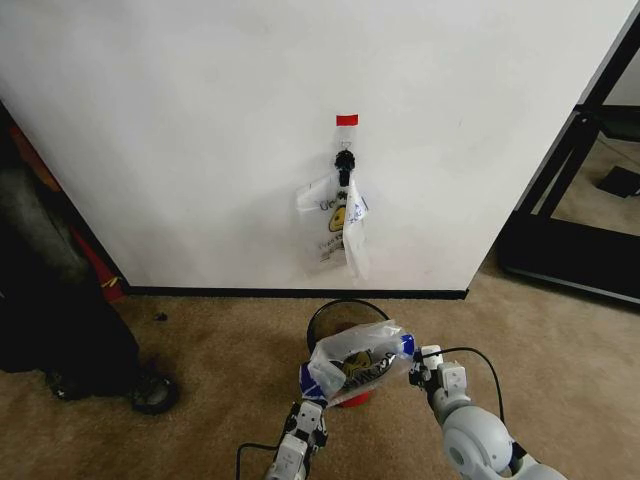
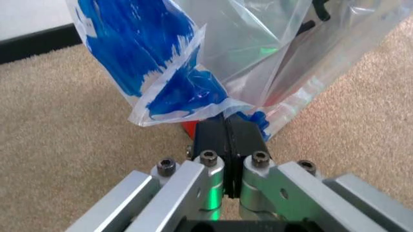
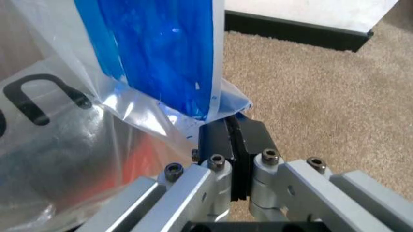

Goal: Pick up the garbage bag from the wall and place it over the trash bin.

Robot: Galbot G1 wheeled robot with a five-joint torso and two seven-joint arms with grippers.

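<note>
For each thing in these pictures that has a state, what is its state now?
Garbage bag: stretched between both grippers, above the trash bin.
Trash bin: upright on the carpet, partly covered by the bag.
Left gripper: shut on the bag's edge.
Right gripper: shut on the bag's edge.
Spare bags: hanging from the wall hook.

Black printed text on garbage bag

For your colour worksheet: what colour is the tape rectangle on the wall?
Red tape rectangle, clearest in head view.
</note>
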